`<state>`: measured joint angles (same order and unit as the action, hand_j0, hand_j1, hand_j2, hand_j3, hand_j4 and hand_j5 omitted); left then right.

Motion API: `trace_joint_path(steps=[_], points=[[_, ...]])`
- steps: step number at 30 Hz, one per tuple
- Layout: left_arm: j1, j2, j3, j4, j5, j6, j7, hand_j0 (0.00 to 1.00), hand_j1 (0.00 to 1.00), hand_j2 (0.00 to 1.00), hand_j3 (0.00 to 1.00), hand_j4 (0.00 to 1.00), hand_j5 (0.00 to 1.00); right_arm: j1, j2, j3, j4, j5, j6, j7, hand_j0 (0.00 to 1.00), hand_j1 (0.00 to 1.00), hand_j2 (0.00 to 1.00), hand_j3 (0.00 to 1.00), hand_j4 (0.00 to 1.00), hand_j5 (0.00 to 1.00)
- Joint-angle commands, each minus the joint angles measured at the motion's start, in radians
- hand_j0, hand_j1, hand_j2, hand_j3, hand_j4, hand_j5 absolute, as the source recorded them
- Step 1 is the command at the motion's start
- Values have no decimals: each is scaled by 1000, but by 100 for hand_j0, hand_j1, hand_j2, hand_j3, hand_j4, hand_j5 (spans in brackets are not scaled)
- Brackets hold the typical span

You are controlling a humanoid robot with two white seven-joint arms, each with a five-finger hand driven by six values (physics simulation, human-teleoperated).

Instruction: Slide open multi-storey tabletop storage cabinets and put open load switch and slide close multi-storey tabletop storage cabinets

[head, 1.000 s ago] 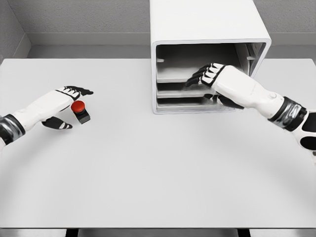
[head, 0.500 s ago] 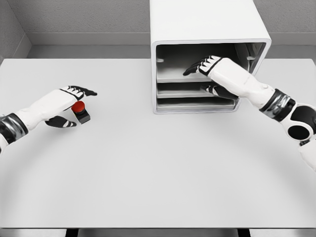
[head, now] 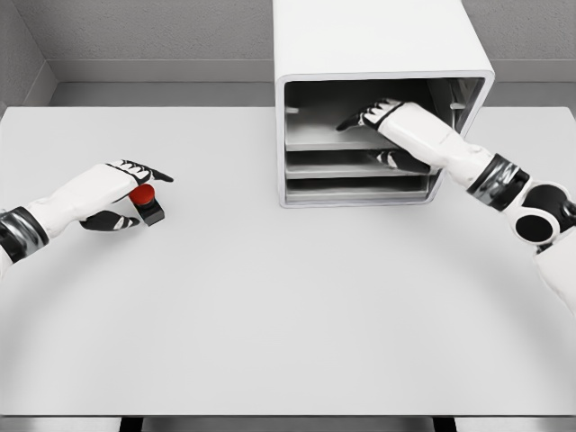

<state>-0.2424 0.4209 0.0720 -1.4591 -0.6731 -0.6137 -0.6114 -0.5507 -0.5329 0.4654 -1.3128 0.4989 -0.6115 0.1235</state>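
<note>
Two hands, one cabinet [head: 378, 54], one red-button switch [head: 147, 203] on the table [head: 288, 297].
Left hand [head: 108, 193]: fingers loosely cupped around the switch, grasp uncertain. Right hand [head: 396, 121]: fingers extended, reaching into the cabinet's top tier, holding nothing.

Both arms are smooth white shells; each ends in a five-fingered robot hand, the left robot hand [head: 115, 192] and the right robot hand [head: 396, 126], white across the back with black fingertips and black joints; a ribbed dark grey band rings each wrist; a black ball joint shows on the right forearm.
</note>
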Motion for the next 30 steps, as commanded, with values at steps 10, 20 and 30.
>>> trace_joint_path(steps=[10,20,30], points=[[0,21,-1,5,0,3,1,73,73,73,73,73,73,-9,7,35,32,32,1,8,73,73,73,73,73,73],[-2,18,-8,6,-3,3,1,72,72,72,72,72,72,3,-15,35,1,29,1,7,76,76,76,76,76,76],[-9,12,-15,19,-11,3,1,72,72,72,72,72,72,37,-64,30,-85,23,1,4,76,76,76,76,76,76]])
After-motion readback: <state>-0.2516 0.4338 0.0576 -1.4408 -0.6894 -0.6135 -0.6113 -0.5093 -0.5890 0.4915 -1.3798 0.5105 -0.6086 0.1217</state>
